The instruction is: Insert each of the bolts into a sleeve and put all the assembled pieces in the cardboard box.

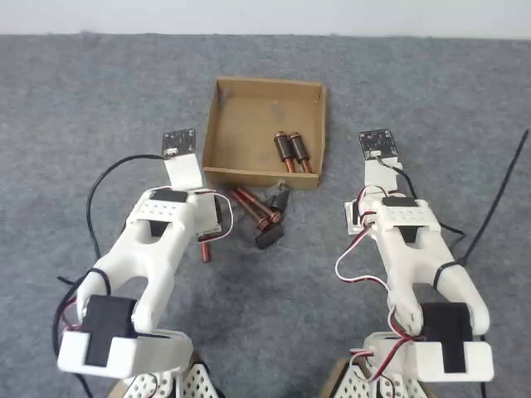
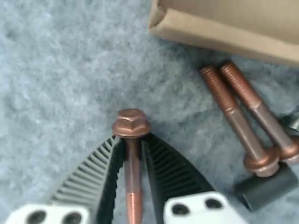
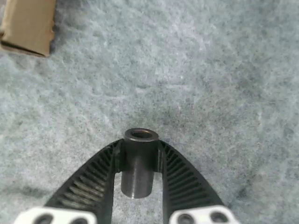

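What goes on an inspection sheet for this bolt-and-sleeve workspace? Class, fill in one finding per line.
Surface: grey carpet, lying flat.
Job's things: the cardboard box holds two assembled pieces; two loose bolts and two loose sleeves lie in front of it.
Clutter: nothing seen.
Grippers: left gripper shut on a held bolt; right gripper shut on a held sleeve.
Cables: a black cable loops beside one arm; a second black cable runs past the other.
Surroundings: a pale wall strip beyond the carpet.
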